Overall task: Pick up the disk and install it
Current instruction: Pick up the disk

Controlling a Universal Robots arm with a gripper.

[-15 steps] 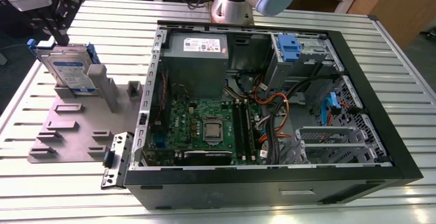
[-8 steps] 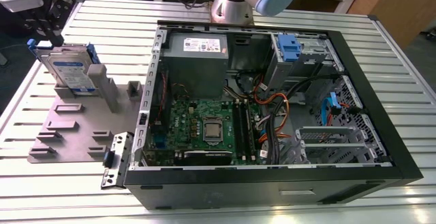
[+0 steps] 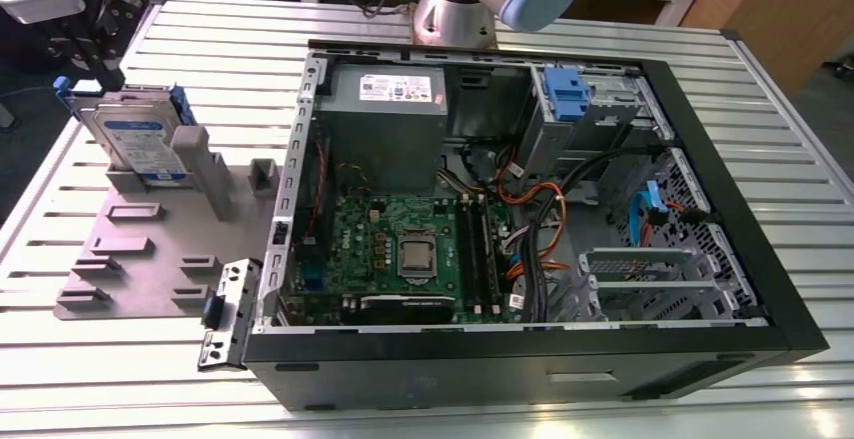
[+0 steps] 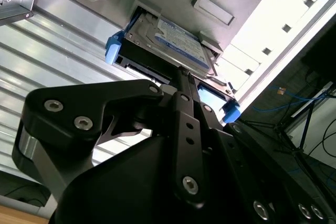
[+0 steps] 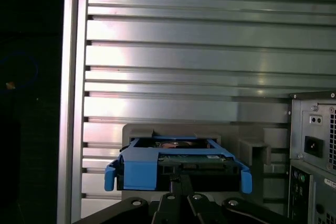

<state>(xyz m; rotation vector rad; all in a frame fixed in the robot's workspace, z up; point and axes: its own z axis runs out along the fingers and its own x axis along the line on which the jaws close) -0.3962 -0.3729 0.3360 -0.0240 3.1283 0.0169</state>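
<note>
The disk (image 3: pixel 134 134), a silver-grey drive with a white-and-blue label in a blue carrier rail, stands on edge in a slot of the grey fixture plate (image 3: pixel 134 249) at the exterior view's left. My gripper (image 3: pixel 83 64) hangs right above its upper edge. In both wrist views the disk (image 4: pixel 176 40) (image 5: pixel 178 158) lies just beyond the black gripper (image 4: pixel 184 74) (image 5: pixel 179 179). The fingers are drawn together at the middle of the drive's near edge. They pinch no part of it.
The open computer case (image 3: pixel 721 159) lies at the exterior view's right of the fixture, with motherboard, cables and a grey power supply (image 3: pixel 387 89) inside. A small blue clip (image 3: pixel 566 94) sits in its drive bay. Ribbed aluminium table (image 5: pixel 210 51) surrounds everything; a case corner (image 5: pixel 315 150) stands beside the fixture.
</note>
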